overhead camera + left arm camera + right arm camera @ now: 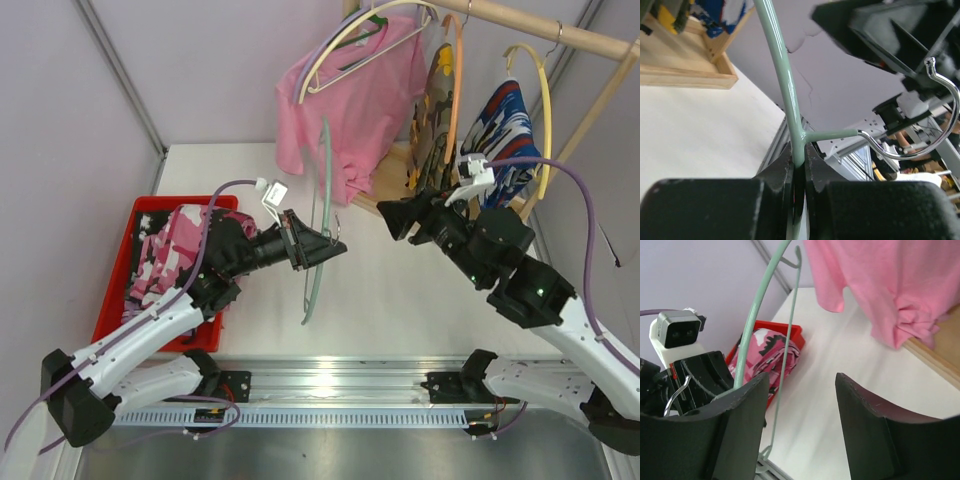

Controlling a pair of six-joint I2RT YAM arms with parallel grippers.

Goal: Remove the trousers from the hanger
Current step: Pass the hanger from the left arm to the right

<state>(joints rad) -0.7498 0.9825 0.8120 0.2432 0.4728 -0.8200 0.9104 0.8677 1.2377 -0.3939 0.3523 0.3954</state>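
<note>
Three pairs of trousers are counted: a pink-and-black pair (165,250), a yellow-olive pair (432,110) and a blue, white and red pair (505,135). Whether the pink heap holds more cannot be told. Six hangers are made out: a pale green hanger (322,200), a dark green hanger, a purple hanger, a cream hanger (330,50), an orange hanger (458,80) and a yellow hanger (543,100). One pink T-shirt (360,110), one red tray (112,290) and one wooden rack (560,38) are seen. Two grippers are counted, the left gripper (338,247) and the right gripper (387,215).
</note>
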